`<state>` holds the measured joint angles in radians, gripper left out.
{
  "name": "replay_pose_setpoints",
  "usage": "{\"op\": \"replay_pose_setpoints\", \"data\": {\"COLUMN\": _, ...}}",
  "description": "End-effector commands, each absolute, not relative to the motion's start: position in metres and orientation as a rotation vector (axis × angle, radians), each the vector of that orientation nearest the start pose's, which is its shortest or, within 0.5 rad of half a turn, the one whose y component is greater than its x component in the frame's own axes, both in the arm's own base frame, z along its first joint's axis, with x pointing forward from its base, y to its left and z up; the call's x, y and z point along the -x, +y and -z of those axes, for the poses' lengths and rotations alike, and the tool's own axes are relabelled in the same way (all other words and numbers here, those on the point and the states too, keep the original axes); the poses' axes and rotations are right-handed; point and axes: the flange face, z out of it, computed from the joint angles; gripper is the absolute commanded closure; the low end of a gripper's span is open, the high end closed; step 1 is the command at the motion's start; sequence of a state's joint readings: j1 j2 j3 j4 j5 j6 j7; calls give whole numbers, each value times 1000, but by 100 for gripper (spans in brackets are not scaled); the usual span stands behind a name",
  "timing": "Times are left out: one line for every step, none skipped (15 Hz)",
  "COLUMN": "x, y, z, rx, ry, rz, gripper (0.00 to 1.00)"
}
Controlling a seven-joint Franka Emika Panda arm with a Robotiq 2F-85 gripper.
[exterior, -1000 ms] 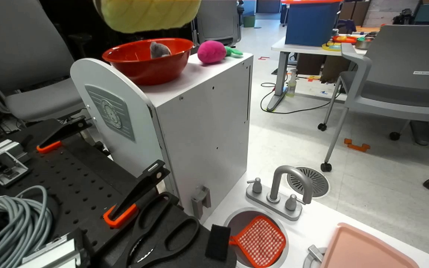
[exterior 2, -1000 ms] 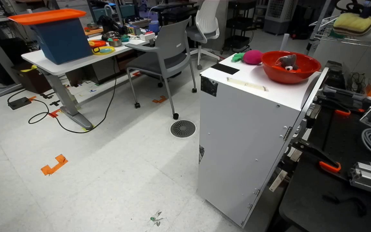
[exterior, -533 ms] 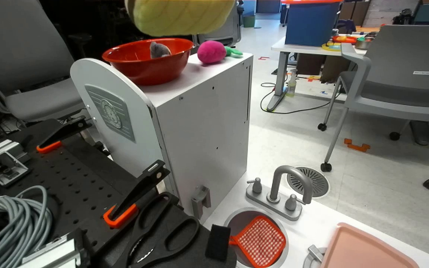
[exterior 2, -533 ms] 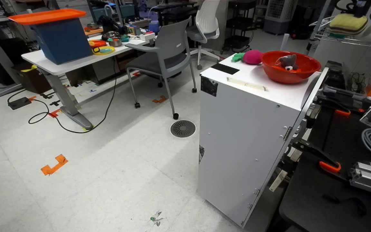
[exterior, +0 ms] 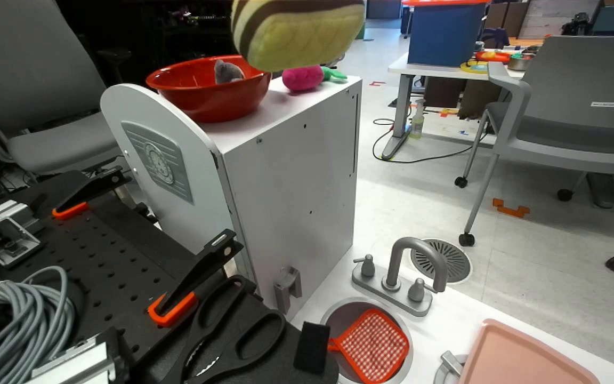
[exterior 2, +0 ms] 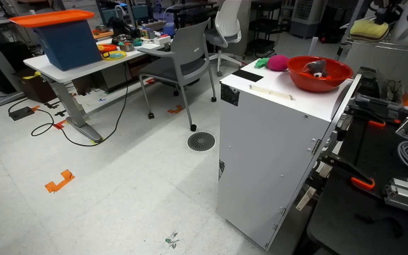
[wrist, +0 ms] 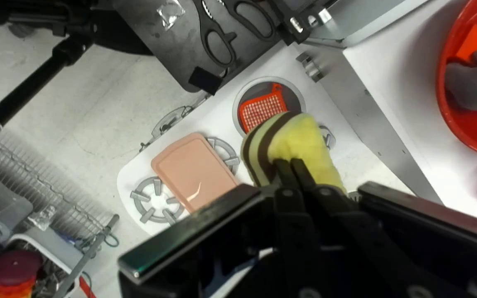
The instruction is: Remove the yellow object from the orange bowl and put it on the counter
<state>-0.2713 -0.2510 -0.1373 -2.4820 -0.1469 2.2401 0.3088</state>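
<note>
Pinching yellow toy (wrist: 307, 138) in my gripper (wrist: 289, 162), clear of bowl (exterior 2: 319, 84); shallow fingertip hold on soft-looking bulk could slip, dropping toy into or beside sink (wrist: 293, 96).

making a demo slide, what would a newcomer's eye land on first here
Probably the yellow plush, pinched by the gripper in mid-air. Next, perhaps, the orange-red bowl on the white counter, a grey toy inside it. Then the bright pink toy beside the bowl.
</note>
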Motion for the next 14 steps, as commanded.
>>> {"op": "replay_pose_setpoints", "data": {"x": -412, "y": -163, "z": -380, "rx": 3152, "ry": 878, "rz": 184, "gripper": 99}}
{"op": "replay_pose_setpoints", "data": {"x": -413, "y": -160, "z": -379, "rx": 3144, "ry": 852, "rz": 243, "gripper": 99}}
{"op": "replay_pose_setpoints", "data": {"x": -413, "y": -159, "z": -377, "rx": 3127, "ry": 838, "rz": 293, "gripper": 99}}
{"op": "replay_pose_setpoints", "data": {"x": -414, "y": -158, "z": -375, "rx": 3105, "ry": 827, "rz": 339, "gripper": 99}}
{"op": "replay_pose_setpoints", "data": {"x": -413, "y": -158, "z": -373, "rx": 3081, "ry": 825, "rz": 376, "gripper": 99}}
{"op": "replay_pose_setpoints", "data": {"x": -412, "y": -160, "z": -370, "rx": 3042, "ry": 840, "rz": 399, "gripper": 99}}
{"op": "replay_pose_setpoints", "data": {"x": -410, "y": -161, "z": -367, "rx": 3010, "ry": 850, "rz": 420, "gripper": 99}}
{"op": "replay_pose_setpoints", "data": {"x": -408, "y": -162, "z": -365, "rx": 2973, "ry": 858, "rz": 429, "gripper": 72}}
{"op": "replay_pose_setpoints", "data": {"x": -405, "y": -163, "z": -362, "rx": 2943, "ry": 865, "rz": 427, "gripper": 71}}
{"op": "replay_pose_setpoints", "data": {"x": -403, "y": -164, "z": -360, "rx": 2916, "ry": 866, "rz": 426, "gripper": 66}}
{"op": "replay_pose_setpoints", "data": {"x": -401, "y": -165, "z": -359, "rx": 2896, "ry": 868, "rz": 419, "gripper": 58}}
{"op": "replay_pose_setpoints", "data": {"x": -399, "y": -165, "z": -357, "rx": 2879, "ry": 869, "rz": 413, "gripper": 52}}
{"op": "replay_pose_setpoints", "data": {"x": -398, "y": -166, "z": -357, "rx": 2865, "ry": 867, "rz": 409, "gripper": 44}}
{"op": "replay_pose_setpoints", "data": {"x": -397, "y": -166, "z": -356, "rx": 2855, "ry": 866, "rz": 408, "gripper": 37}}
